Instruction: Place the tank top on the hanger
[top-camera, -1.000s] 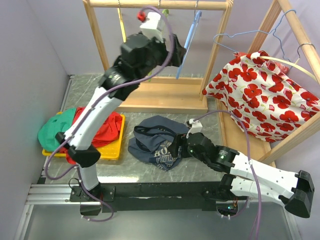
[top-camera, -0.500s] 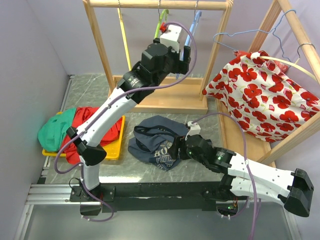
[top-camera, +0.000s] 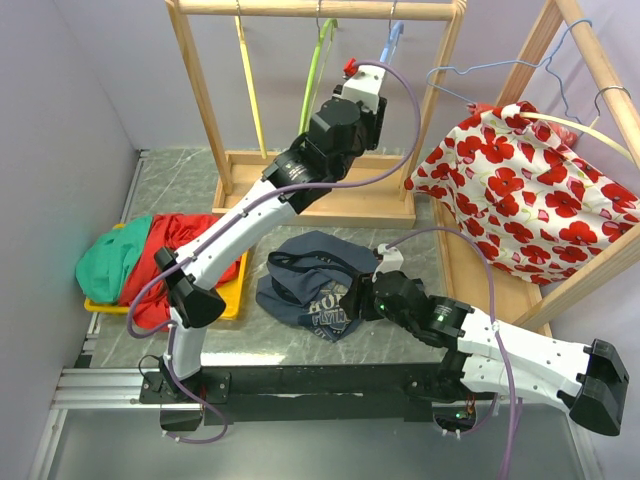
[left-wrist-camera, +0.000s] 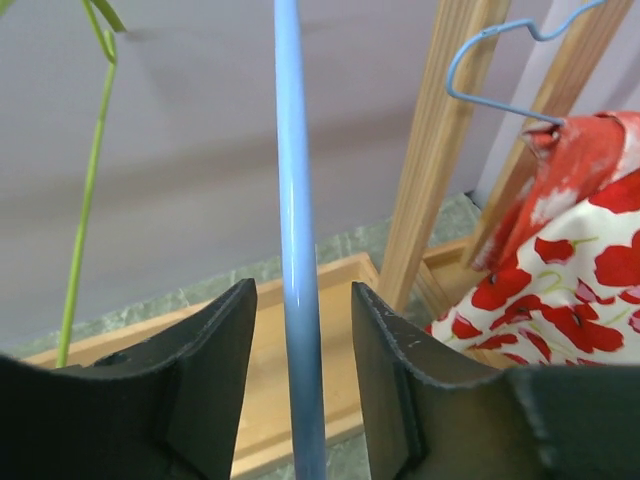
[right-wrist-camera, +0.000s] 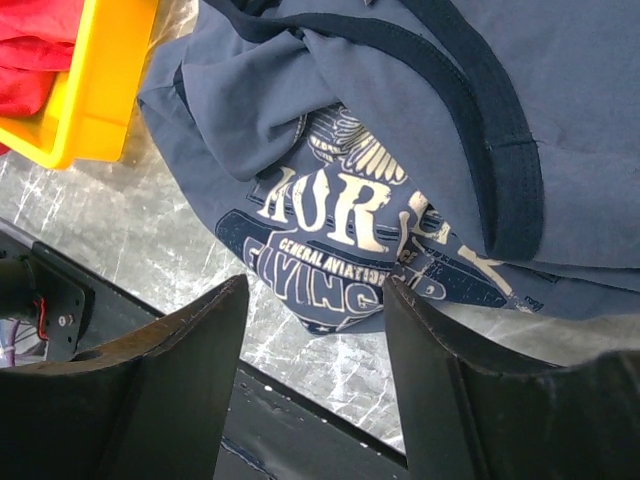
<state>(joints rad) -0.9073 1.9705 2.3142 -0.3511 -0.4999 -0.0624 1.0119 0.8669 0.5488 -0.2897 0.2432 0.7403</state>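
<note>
The dark navy tank top (top-camera: 310, 285) lies crumpled on the table, its pale lettering (right-wrist-camera: 340, 215) facing up. My right gripper (top-camera: 352, 300) hovers at its near edge; in the right wrist view this gripper (right-wrist-camera: 315, 290) is open, with only the shirt's printed edge and bare table between the fingers. The light blue hanger (top-camera: 390, 42) hangs from the wooden rack's top bar. My left gripper (top-camera: 378, 105) is raised to it. In the left wrist view the hanger's bar (left-wrist-camera: 295, 200) runs between the jaws of the left gripper (left-wrist-camera: 302, 290), with a gap on each side.
The wooden rack (top-camera: 200, 90) also carries a lime green hanger (top-camera: 312, 80) and a yellow hanger (top-camera: 248, 80). A yellow tray (top-camera: 225, 295) at the left holds a red garment (top-camera: 200, 245) and a green garment (top-camera: 110, 260). A red floral garment (top-camera: 530, 190) drapes over a second rack at the right.
My left arm has swung right along the rack, from the green hanger to the blue one, and its jaws have narrowed around the bar. The right jaws have narrowed slightly over the tank top.
</note>
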